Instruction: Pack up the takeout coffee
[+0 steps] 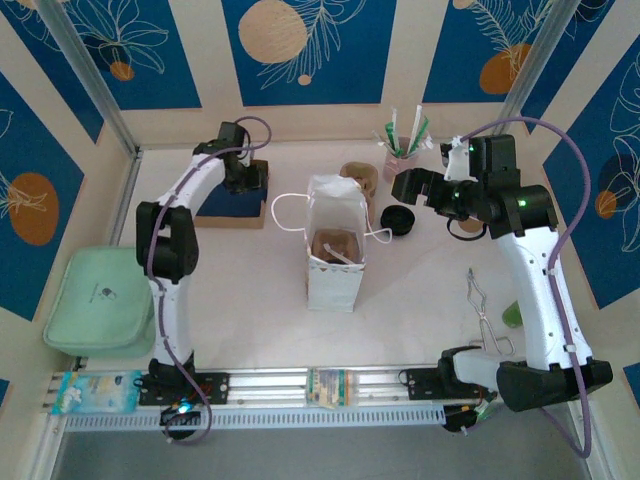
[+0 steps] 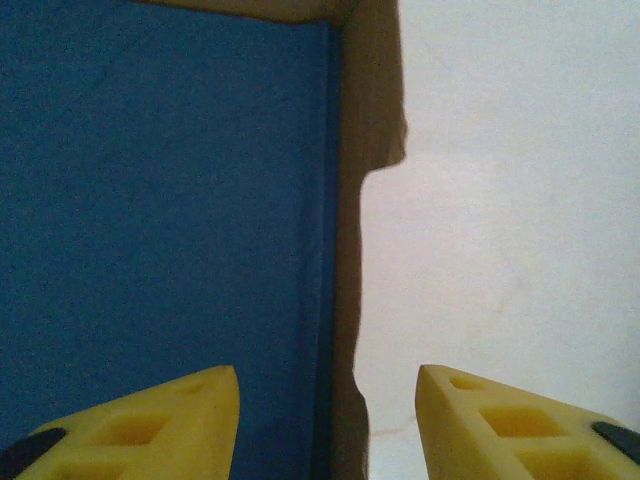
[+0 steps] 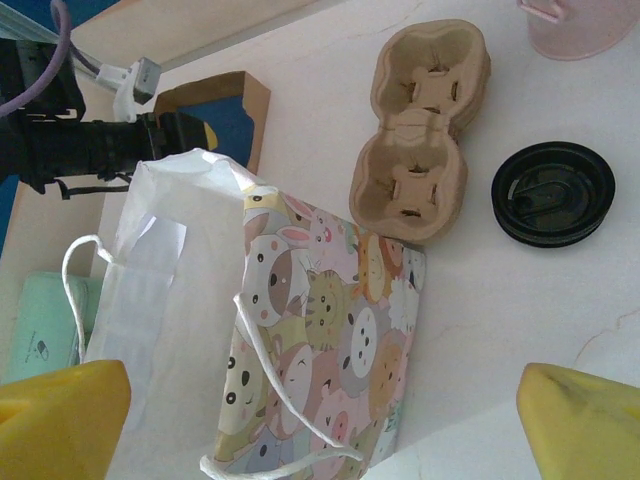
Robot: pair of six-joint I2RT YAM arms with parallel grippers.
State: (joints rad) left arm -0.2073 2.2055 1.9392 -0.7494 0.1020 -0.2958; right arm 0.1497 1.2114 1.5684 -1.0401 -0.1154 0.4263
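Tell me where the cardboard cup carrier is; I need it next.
The cup carrier sits just behind the white paper bag in the top view, with the black lid to its right.

The whole table (image 1: pixel 250 300) is taken in from high above its near edge, the blue board (image 2: pixel 150 200) is viewed closely and downward from the left wrist, and the paper bag (image 1: pixel 335 290) is shared by the overhead and the nearer right-wrist view.

Both arms extended forward; left claw (image 2: pixel 327 405) jaws partly apart, empty; right claw (image 3: pixel 325 415) spread wide.
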